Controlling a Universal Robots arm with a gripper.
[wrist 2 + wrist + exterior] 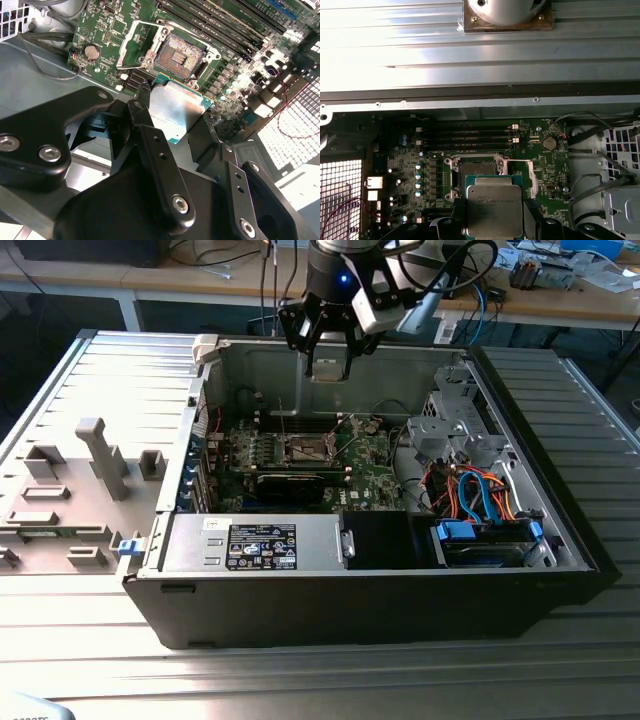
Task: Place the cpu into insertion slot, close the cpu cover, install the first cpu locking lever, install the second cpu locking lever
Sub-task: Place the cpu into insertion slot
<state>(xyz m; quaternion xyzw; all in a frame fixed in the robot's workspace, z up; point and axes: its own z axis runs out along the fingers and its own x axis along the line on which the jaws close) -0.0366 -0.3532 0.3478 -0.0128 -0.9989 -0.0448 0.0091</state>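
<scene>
Exterior view: the end effector (328, 358) hangs over the open computer case (300, 610), which lies on the ribbed bench (320, 680). It pinches the cpu (328, 370) by two opposite edges. The chip is in the air, well apart from the green motherboard (375, 475). The insertion slot (308, 448) is below it on the board.

Second wrist view: the cpu (175, 107) sits clamped between the dark fingers (142, 107), its silvery top facing the camera and a tan-green edge showing. The insertion slot (180, 52) is bare and dark. The cpu cover (125, 47) is swung open beside it, so nothing bars the way in. To my eye the chip's edges run roughly parallel to the recess here.

First wrist view: the cpu (494, 210) overlaps the near edge of the insertion slot (475, 165), so the two look nearly lined up but not yet centred.

Doing this step well, I judge, means:
- Centre the chip over the recess before going down.
- Square all four edges to the metal rim.
- Hold the chip level, so no corner drops first onto the contacts.
- Descend slowly and straight.
- Let the chip settle by its own weight instead of pressing it in.
- Watch that the fingers clear the rim and the raised cover.
</scene>
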